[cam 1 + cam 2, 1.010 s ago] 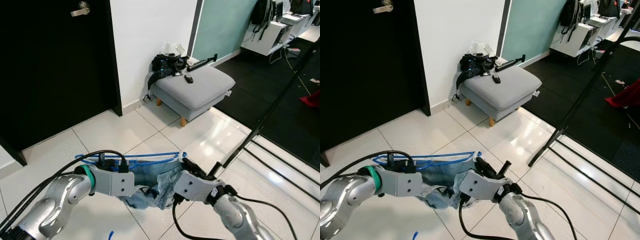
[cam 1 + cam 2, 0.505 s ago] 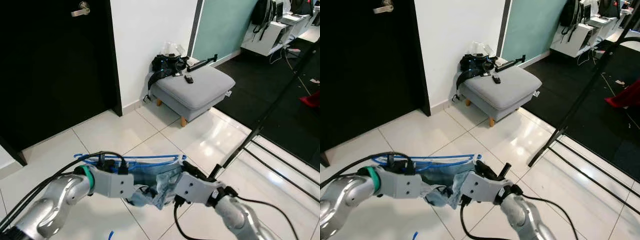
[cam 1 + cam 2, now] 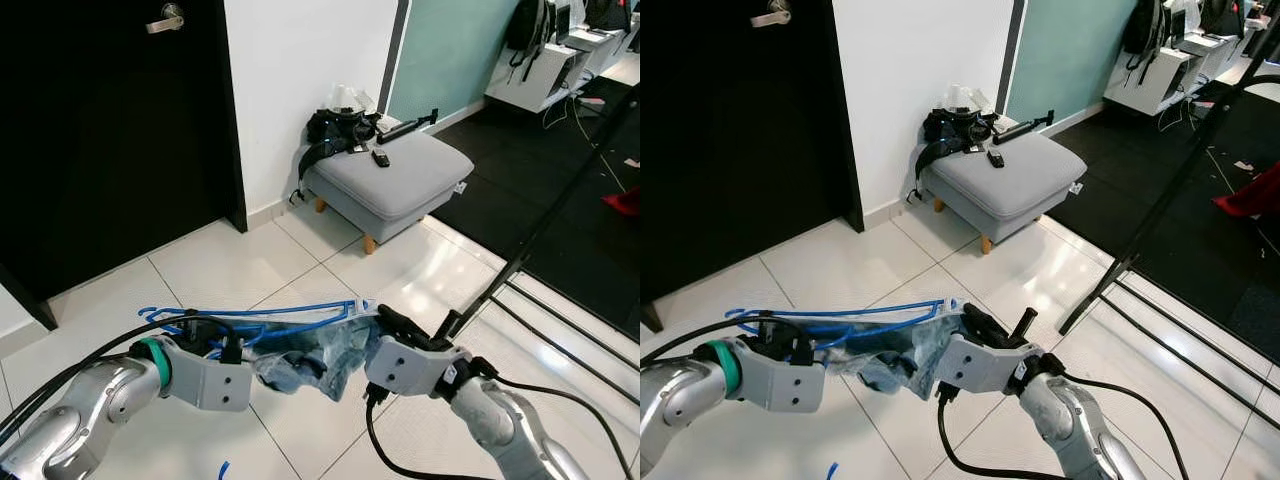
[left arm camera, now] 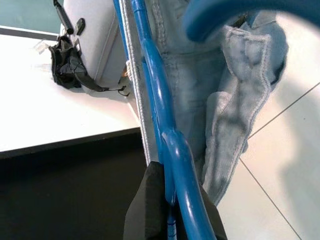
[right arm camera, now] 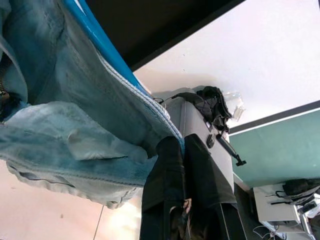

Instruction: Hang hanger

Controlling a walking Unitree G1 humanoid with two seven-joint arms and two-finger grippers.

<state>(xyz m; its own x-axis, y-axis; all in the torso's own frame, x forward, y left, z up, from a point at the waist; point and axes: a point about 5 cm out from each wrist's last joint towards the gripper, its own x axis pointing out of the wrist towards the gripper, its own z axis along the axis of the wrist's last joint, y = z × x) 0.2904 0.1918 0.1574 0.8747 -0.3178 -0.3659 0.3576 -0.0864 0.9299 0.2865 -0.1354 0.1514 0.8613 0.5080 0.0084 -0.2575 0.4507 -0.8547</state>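
Note:
A blue plastic hanger carries a light-blue denim garment and is held low over the white tile floor between my two arms. My left gripper is shut on the hanger's bar near its hook end, which the left wrist view shows squeezed between the black fingers. My right gripper is shut on the denim hem at the hanger's other end, close to the blue bar. From the head, the right gripper sits at the garment's right side.
A grey footstool with a black bag and a remote on it stands against the white wall ahead. A black door is to the left. A black clothes-rack pole slants up on the right, above its base bars.
The arms have spread a little, the left wrist drawing back left and the right moving right. The garment now hangs stretched out between them, slightly higher.

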